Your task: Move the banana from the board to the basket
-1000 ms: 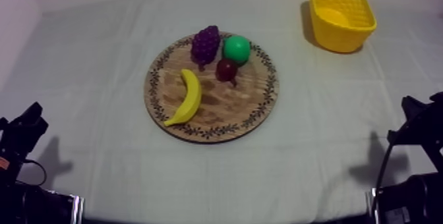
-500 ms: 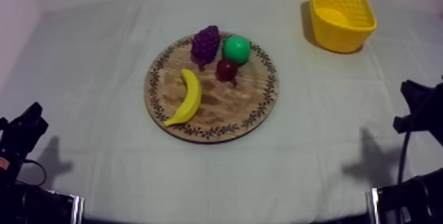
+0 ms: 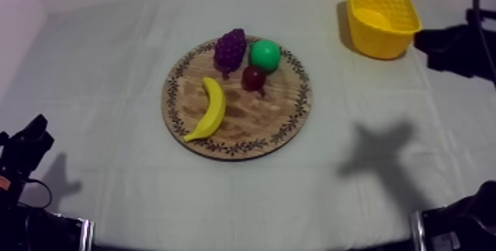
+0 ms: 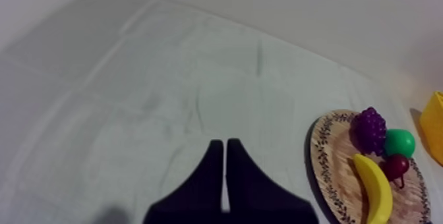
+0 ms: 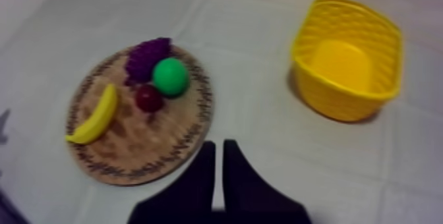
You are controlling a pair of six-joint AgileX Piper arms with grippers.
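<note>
Nearest to me, my left claw [image 4: 225, 144] is closed on nothing. Its two fingers lie together as a narrow wedge over bare cloth, low at its own side of the worktop [image 3: 103, 62] and well apart from the board. My right claw [image 5: 217, 146] is likewise pressed together and empty. It hangs above the cloth to the right of the board, near the basket, touching neither.

Farther out, the wooden board [image 3: 288, 132] carries all its fruit. The banana [image 3: 209, 109] lies flat on the side toward my left arm, apart from the bunch of grapes [image 3: 230, 47], the round green fruit [image 3: 265, 54] and the small red fruit [image 3: 254, 77] clustered at the board's far part.

Farthest off, the yellow basket [image 3: 380, 41] stands upright at my right, and its inside looks empty.

As I judge it, nothing of the task is done yet: the reach, the grasp, the lift, the carry across and the drop into the basket are all left.
</note>
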